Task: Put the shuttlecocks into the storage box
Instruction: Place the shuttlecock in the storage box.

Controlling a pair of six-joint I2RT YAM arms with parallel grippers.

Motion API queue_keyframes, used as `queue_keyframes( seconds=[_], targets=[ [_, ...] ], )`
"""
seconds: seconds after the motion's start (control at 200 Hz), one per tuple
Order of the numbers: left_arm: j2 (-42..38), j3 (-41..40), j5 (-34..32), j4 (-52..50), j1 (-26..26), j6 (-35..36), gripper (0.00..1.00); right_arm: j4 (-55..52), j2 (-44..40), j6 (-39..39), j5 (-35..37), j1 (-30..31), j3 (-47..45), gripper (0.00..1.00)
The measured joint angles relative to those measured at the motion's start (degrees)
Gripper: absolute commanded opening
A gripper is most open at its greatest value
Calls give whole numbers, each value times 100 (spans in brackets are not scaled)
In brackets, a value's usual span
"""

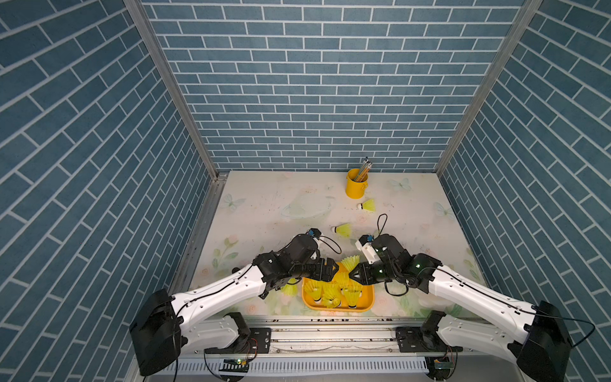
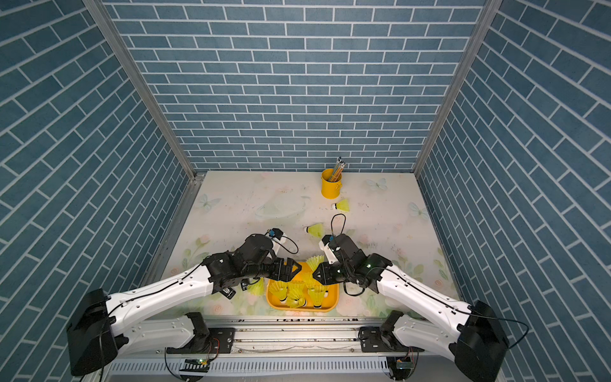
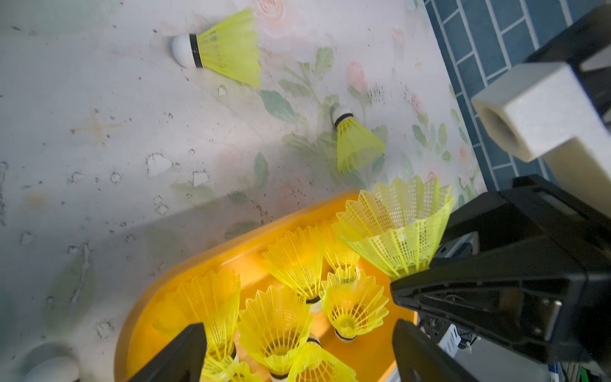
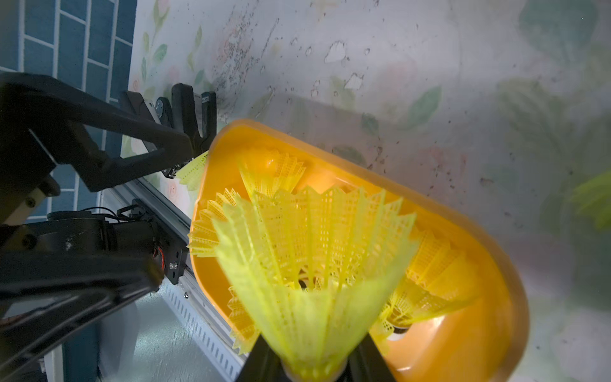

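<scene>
Low in the centre of both top views, the storage box (image 1: 367, 306) sits at the near edge of the table (image 1: 264, 205), with a cluster of shuttlecocks (image 1: 350, 292) inside it. The left gripper (image 1: 333, 273) hangs over the box's far left corner. The right gripper (image 1: 352, 274) faces it from the right, a shuttlecock (image 3: 396, 228) between its jaws above the far wall. One shuttlecock (image 1: 291, 288) lies just left of the box, under the left arm. Another shuttlecock (image 1: 344, 230) lies above the grippers in the frame, and a further shuttlecock (image 1: 368, 205) higher still, just below a pencil cup (image 1: 356, 187).
</scene>
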Motion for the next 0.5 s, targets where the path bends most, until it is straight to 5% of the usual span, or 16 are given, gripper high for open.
queue_keyframes(
  seconds=[0.5],
  targets=[
    [-175, -92, -35, -140, -369, -144, 94, 61, 33, 573, 363, 514, -162, 16]
  ],
)
